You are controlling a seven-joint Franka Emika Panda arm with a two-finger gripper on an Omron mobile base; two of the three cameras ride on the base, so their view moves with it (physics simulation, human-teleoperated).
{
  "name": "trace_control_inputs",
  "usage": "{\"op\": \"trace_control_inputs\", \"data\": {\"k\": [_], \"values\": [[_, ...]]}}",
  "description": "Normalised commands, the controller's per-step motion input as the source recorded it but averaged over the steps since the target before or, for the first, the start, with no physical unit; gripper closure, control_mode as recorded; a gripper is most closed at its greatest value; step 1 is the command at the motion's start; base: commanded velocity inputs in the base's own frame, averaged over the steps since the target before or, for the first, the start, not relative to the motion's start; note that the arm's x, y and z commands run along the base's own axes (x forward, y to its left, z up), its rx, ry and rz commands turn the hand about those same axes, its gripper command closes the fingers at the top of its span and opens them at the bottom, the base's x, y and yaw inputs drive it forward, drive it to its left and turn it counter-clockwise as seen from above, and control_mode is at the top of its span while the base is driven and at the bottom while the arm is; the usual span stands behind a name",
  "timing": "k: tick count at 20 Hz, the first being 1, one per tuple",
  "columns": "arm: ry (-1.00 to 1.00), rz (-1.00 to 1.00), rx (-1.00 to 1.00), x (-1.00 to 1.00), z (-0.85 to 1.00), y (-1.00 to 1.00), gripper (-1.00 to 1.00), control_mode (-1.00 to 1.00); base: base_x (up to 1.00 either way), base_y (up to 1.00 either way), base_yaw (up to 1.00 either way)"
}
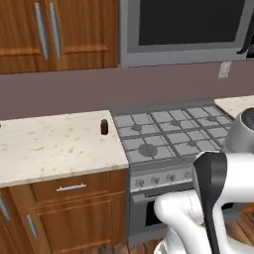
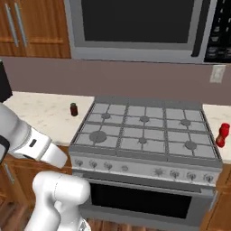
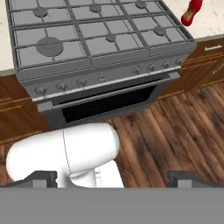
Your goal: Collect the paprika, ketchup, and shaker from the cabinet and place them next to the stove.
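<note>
Nearest to our hand camera, our gripper [image 3: 113, 177] stands spread wide, its two dark finger tips [image 3: 43, 178] far apart at the bottom of the view, holding nothing and touching nothing. It hangs in the air above the wooden floor [image 3: 175, 131], in front of the oven door.

Beyond it we see the stove [image 3: 96, 48], the largest thing before us, grey with slightly darker grey grates, a row of front knobs and a bar handle across the oven door. Pale counter [image 1: 54, 144] runs along its left side, and more counter [image 2: 216, 113] lies at its right.

On the right counter, just beside the stove, the ketchup [image 2: 222, 135] stands upright. On the left counter, near the stove's back corner, the paprika [image 1: 104, 127] stands upright, well apart from the ketchup.
</note>
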Motion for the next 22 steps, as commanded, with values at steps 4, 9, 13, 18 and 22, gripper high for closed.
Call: {"op": "trace_control_inputs", "data": {"k": [4,9,13,18,22], "values": [[0.00,0.00,0.00,0.00,0.00,0.00,-1.00,1.00,0.00,0.59,0.55],[0.00,0.00,0.00,0.00,0.00,0.00,-1.00,1.00,0.00,0.59,0.56],[0.00,0.00,0.00,0.00,0.00,0.00,-1.00,1.00,0.00,0.65,0.55],[0.00,0.00,0.00,0.00,0.00,0.00,-1.00,1.00,0.00,0.62,0.57],[0.00,0.00,0.00,0.00,0.00,0.00,-1.00,1.00,0.00,0.62,0.57]]}}
